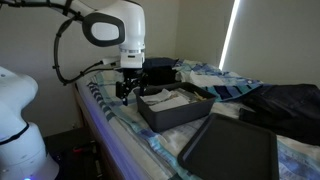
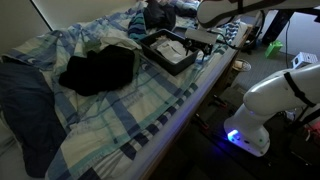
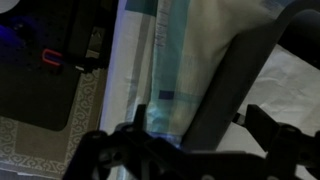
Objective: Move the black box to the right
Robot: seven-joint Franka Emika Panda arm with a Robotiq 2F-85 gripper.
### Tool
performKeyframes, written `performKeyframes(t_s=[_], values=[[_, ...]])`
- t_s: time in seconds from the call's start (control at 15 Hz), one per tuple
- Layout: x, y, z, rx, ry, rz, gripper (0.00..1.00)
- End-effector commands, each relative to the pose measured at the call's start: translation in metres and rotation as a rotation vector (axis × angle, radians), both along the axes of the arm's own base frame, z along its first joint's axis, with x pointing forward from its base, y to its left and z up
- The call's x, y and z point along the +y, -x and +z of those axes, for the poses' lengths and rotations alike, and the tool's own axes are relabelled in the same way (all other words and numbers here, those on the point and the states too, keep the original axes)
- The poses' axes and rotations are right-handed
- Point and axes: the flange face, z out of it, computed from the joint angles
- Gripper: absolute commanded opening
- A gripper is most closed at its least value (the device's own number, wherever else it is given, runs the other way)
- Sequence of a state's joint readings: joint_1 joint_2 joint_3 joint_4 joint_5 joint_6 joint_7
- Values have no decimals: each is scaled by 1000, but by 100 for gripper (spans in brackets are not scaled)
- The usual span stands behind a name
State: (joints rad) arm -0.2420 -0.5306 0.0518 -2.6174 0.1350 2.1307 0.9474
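The black box [image 1: 176,109] sits on the plaid bed, open-topped, with white paper inside. It also shows in an exterior view [image 2: 169,52]. My gripper [image 1: 128,88] hangs at the box's end wall, also seen in an exterior view [image 2: 205,40]. In the wrist view the box's dark wall [image 3: 235,70] runs between my two fingers. The gripper [image 3: 195,112] is open, with a gap left of the wall. White paper [image 3: 292,92] lies inside the box.
A flat dark lid [image 1: 233,150] lies near the box on the plaid blanket [image 2: 140,110]. A dark cloth bundle [image 2: 100,68] lies further along the bed. Another dark object [image 1: 160,68] sits behind the gripper. The bed edge [image 3: 105,90] drops to the floor.
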Motion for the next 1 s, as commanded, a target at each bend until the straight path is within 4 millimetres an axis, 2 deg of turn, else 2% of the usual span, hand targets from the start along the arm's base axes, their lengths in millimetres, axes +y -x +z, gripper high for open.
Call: performKeyframes(t_s=[0.0, 0.13, 0.2, 0.33, 0.87, 0.93], values=[[2, -5, -23, 22, 4, -73, 100], [2, -8, -27, 19, 2, -93, 100], [2, -9, -27, 18, 1, -103, 75], [1, -11, -27, 11, 3, -116, 66], [0, -16, -25, -43, 17, -164, 5], [-1, -17, -25, -47, 18, -166, 3]])
